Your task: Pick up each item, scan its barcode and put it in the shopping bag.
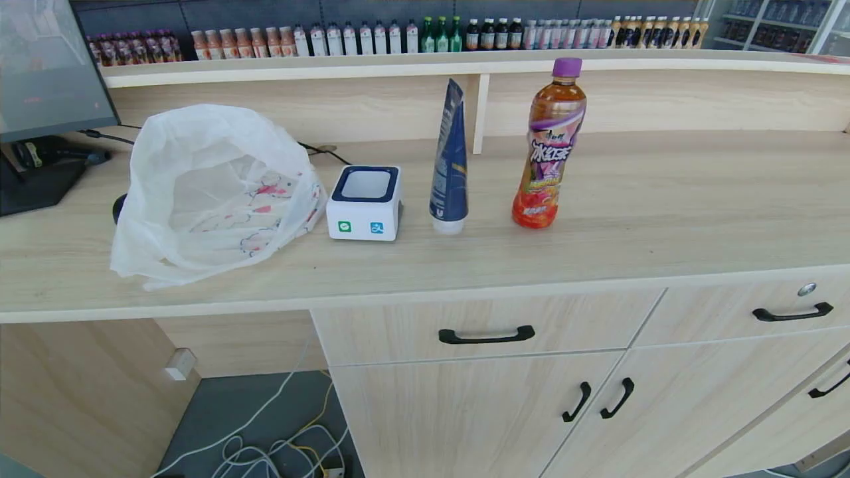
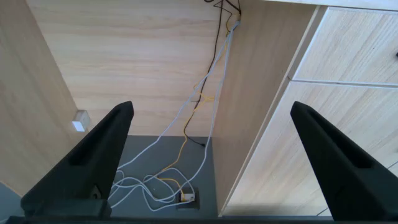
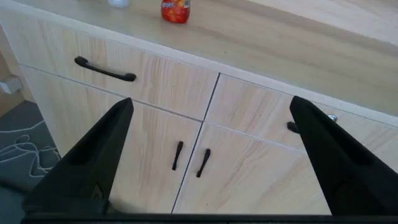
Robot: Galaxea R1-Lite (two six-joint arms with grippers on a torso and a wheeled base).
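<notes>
On the wooden counter (image 1: pixel 664 219) stand an orange drink bottle (image 1: pixel 549 146) with a purple cap and, left of it, a dark blue tube (image 1: pixel 449 162) upright on its white cap. A white box scanner (image 1: pixel 365 202) sits left of the tube. The white plastic shopping bag (image 1: pixel 206 189) lies open at the counter's left. My left gripper (image 2: pixel 211 168) is open, low in front of the counter's knee space, over floor cables. My right gripper (image 3: pixel 211 162) is open too, below the counter edge facing the cabinet doors; the bottle's base (image 3: pixel 175 10) shows above it.
A monitor (image 1: pixel 50 66) and a black handheld device (image 1: pixel 56 154) sit at the far left. A raised shelf (image 1: pixel 425 66) with a divider runs behind the counter, with rows of bottles beyond. Drawers and doors with black handles (image 1: pixel 487 336) lie below. Cables (image 1: pixel 265 451) lie on the floor.
</notes>
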